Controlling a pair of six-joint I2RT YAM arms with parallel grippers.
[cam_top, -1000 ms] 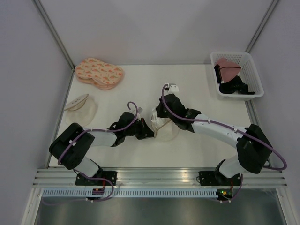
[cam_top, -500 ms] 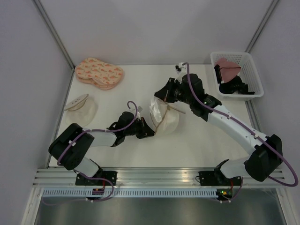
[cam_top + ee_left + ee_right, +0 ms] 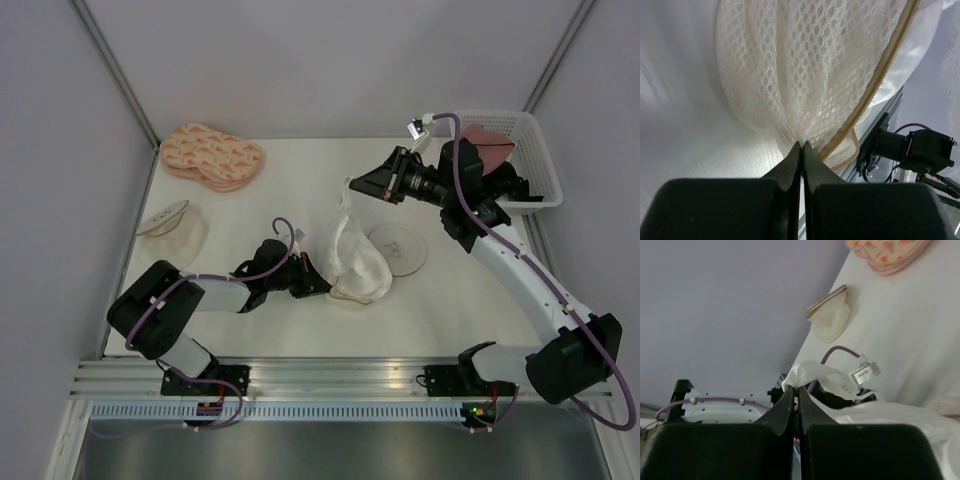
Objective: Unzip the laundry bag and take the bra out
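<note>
The laundry bag lies open at mid-table: one cream mesh half with a small black mark (image 3: 397, 248) is flat, the other bunches by my left gripper (image 3: 318, 285). That gripper is shut on the mesh (image 3: 805, 65) beside the tan zip rim (image 3: 880, 75). My right gripper (image 3: 352, 186) is raised above and behind the bag, shut on an end of the white bra (image 3: 812, 372). The bra (image 3: 352, 262) hangs stretched from it, and its lower part still rests on the bag. The right fingertips (image 3: 790, 395) are pressed together on the fabric.
A peach patterned padded pair (image 3: 211, 155) lies at the back left. A plain translucent round pouch (image 3: 172, 228) sits at the left edge. A white basket (image 3: 505, 160) with pink and black garments stands at the back right, close behind the right arm.
My right gripper has risen and swung back to the right, drawing the bra up out of the bag. The marked bag half has flopped open to the right. The left gripper stayed put.
</note>
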